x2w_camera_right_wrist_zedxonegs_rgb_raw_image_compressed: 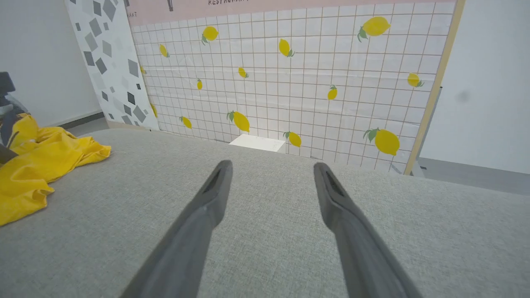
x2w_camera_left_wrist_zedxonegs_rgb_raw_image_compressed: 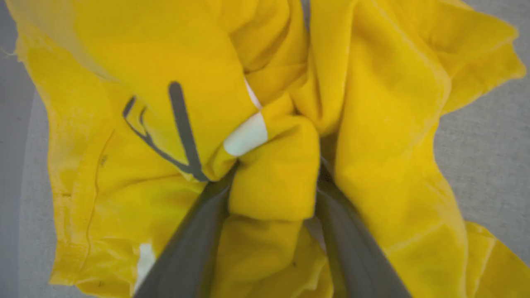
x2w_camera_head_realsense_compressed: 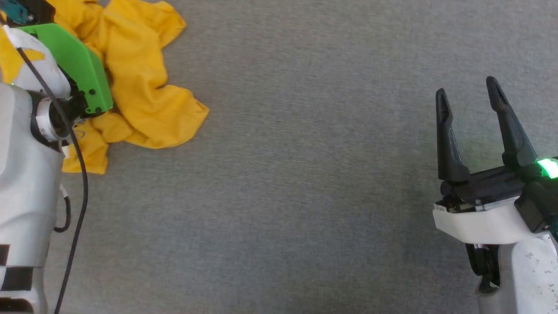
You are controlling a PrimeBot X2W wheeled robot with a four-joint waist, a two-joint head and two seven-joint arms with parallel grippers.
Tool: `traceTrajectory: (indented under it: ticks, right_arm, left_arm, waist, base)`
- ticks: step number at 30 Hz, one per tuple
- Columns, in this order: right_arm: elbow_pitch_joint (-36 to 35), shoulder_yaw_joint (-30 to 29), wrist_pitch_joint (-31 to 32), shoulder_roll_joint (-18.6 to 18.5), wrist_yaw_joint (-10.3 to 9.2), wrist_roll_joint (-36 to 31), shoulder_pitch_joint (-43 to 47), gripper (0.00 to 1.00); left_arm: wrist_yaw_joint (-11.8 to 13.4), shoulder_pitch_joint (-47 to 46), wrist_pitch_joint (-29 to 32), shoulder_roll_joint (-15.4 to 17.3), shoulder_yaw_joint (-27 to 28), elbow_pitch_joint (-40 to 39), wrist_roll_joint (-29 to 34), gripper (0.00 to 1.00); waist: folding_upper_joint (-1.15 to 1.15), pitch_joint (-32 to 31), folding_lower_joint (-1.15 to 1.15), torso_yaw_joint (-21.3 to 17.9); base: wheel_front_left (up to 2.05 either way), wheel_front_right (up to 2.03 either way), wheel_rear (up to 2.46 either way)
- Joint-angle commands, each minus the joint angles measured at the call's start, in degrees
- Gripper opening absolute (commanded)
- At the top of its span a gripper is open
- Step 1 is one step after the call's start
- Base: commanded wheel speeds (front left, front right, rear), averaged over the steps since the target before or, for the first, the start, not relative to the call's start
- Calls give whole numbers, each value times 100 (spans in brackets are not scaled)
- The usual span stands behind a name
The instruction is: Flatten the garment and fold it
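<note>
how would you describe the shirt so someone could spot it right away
Start with the grey surface before the lemon-printed backdrop. On its left lies the garment, a crumpled heap under the left gripper. It's bright yellow cloth with white patches and dark stripes.

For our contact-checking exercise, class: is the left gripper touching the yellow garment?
Touching. The left wrist view shows the left gripper pushed into the garment, with a yellow fold bulging between its fingers and pressing against both.

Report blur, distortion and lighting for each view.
Left wrist view: soft close-up, garment and fingers blurred. Right wrist view: sharper, lemon backdrop grid lines bowed by the wide angle. Head view: even light, green lamp glowing beside the right gripper.
</note>
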Motion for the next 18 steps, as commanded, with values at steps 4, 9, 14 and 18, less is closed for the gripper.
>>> traceTrajectory:
  ticks: [4, 9, 14, 18]
  right_arm:
    - [77, -15, -69, -4, -9, 84, -146, 100]
    - [189, -42, -104, -4, -9, 160, -137, 100]
    - [353, -116, -126, -4, -9, 301, -31, 100]
    - [448, -229, -133, -4, -9, 447, 126, 100]
  left_arm:
    - [-28, 207, -51, 141, -3, -141, -15, 0]
    - [-142, 233, -195, 330, 32, -363, 6, 0]
    - [-336, 168, -314, 535, 90, -653, -22, 0]
    - [-571, 112, -377, 737, 68, -787, -4, 0]
  waist:
    - [0, 128, -1, -238]
    - [0, -132, -1, -220]
    - [0, -621, -1, -198]
    - [0, -1147, -1, -198]
  base:
    - [0, 0, 0]
    - [0, 0, 0]
    - [0, 0, 0]
    - [0, 0, 0]
